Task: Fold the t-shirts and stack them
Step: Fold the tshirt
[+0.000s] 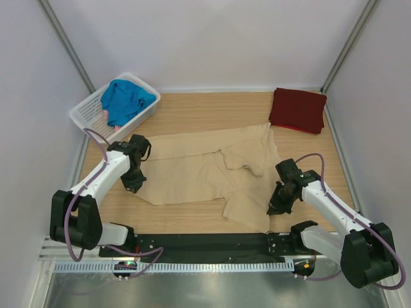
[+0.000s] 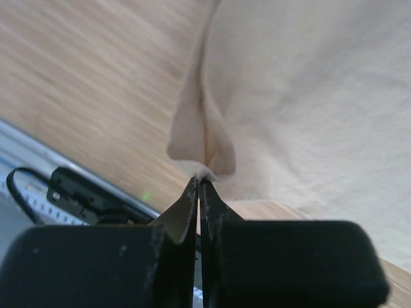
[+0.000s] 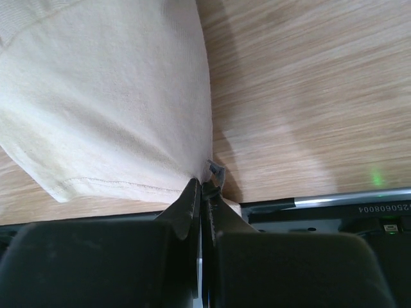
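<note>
The tan t-shirt (image 1: pixel 205 173) lies spread and partly folded across the middle of the table. My left gripper (image 1: pixel 135 186) is shut on its left edge; the left wrist view shows the pinched cloth (image 2: pixel 199 144) rising from the fingertips (image 2: pixel 191 196). My right gripper (image 1: pixel 275 206) is shut on its near right corner, with the hem (image 3: pixel 115 128) held at the fingertips (image 3: pixel 192 192). A folded maroon t-shirt (image 1: pixel 297 109) lies at the back right. A blue t-shirt (image 1: pixel 125 99) sits in the basket, with a bit of pink cloth (image 1: pixel 115 127) under it.
A white lattice basket (image 1: pixel 87 110) stands at the back left. A black strip and metal rail (image 1: pixel 205 247) run along the near table edge. White walls enclose the table on three sides.
</note>
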Tool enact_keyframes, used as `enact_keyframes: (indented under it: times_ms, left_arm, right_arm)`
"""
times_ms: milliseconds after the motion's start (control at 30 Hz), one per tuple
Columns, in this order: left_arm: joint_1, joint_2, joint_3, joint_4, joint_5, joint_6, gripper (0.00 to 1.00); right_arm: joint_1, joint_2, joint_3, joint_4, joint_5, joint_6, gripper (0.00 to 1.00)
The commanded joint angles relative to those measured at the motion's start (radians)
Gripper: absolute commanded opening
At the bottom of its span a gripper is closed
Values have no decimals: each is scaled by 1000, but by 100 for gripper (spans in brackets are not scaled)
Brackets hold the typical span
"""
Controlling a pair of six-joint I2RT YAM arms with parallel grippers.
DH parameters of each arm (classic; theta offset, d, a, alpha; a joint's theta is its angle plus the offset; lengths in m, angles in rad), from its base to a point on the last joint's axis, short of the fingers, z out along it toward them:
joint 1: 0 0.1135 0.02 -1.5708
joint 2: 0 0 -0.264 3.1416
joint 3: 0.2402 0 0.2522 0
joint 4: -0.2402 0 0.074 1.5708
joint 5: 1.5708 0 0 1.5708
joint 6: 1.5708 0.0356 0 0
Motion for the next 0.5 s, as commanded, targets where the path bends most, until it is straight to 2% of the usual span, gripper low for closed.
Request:
enact_keyframes:
  times_ms: [0, 133, 233, 467]
  left_arm:
    - [20, -22, 22, -150, -44, -134, 0]
    - [49, -67, 61, -198, -97, -165, 0]
    - [84, -56, 93, -161, -110, -146, 0]
    - [107, 177, 312, -95, -109, -34, 0]
  right_arm:
    - [-6, -21, 35, -46, 6, 4, 1]
    - [-30, 37, 156, -52, 37, -45, 1]
    - [-85, 131, 275, -49, 41, -94, 1]
    - [-191, 389, 562, -44, 4, -211, 1]
